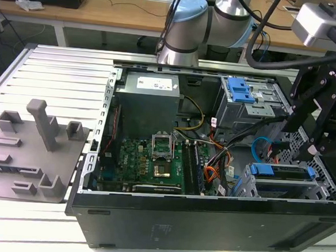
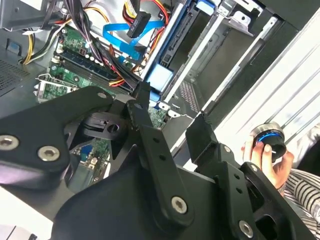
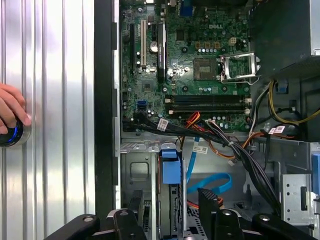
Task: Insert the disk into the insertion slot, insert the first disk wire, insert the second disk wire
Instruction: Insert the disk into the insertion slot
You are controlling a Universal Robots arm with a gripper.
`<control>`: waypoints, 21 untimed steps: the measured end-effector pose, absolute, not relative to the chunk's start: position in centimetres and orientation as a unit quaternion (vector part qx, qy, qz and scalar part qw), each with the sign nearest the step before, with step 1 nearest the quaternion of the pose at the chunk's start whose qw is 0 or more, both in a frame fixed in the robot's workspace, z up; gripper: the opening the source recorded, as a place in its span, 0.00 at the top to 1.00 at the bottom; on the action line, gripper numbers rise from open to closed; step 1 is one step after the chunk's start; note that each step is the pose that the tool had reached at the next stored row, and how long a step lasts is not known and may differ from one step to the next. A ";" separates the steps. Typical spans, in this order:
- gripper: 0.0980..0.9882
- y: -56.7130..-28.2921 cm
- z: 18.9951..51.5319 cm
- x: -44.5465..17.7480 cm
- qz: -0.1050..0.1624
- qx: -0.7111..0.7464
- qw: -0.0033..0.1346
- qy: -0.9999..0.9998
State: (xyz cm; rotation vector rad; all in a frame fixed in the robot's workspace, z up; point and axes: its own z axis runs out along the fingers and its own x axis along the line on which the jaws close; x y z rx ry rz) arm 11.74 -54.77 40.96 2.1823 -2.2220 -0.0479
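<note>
**Pincer hovering wide over the disk in its bay**

The pincer [image 3: 171, 202] is standing wide open and carrying nothing. It is hanging over the corner of the open computer case [image 1: 207, 221] where the disk [image 1: 281, 171] is lying, its blue carrier showing inside the insertion slot [image 1: 325, 186].

In the first wrist view the fingers are straddling the carrier's line. As I judge it, the work is turning on gripping the first disk wire's connector. Doing that well is calling for lining the open fingers up with the loose connector beside the bay and closing on it.

Whether the disk is sitting fully home is not showing. Its connector end is lying hidden, and the pincer's black body is covering the bay's near end. A person's hand [image 3: 11, 111], partly cut off, is resting on a knob [image 3: 10, 135] on the bench [image 3: 55, 100].
</note>
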 end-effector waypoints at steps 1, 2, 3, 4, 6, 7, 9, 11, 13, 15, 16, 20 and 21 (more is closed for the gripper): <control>0.48 -54.8 40.8 11.7 -0.015 0.701 0.013 -0.713; 0.48 -54.8 40.8 11.7 -0.015 0.701 0.013 -0.713; 0.48 -54.8 40.6 11.7 -0.015 0.701 0.013 -0.713; 0.48 -54.8 40.5 11.7 -0.015 0.701 0.013 -0.713; 0.48 -54.8 40.3 11.7 -0.015 0.701 0.013 -0.713; 0.48 -54.8 40.1 11.7 -0.015 0.701 0.013 -0.713; 0.48 -54.9 40.0 11.7 -0.015 0.701 0.013 -0.713; 0.49 -54.9 39.9 11.7 -0.016 0.701 0.013 -0.713; 0.64 -54.9 39.8 11.6 -0.016 0.701 0.013 -0.713; 0.84 -55.0 39.7 11.5 -0.016 0.701 0.013 -0.713; 0.91 -55.1 39.6 11.4 -0.016 0.701 0.013 -0.713; 0.99 -55.3 38.8 11.3 -0.016 0.701 0.013 -0.713; 0.99 -55.3 38.4 11.3 -0.016 0.701 0.013 -0.713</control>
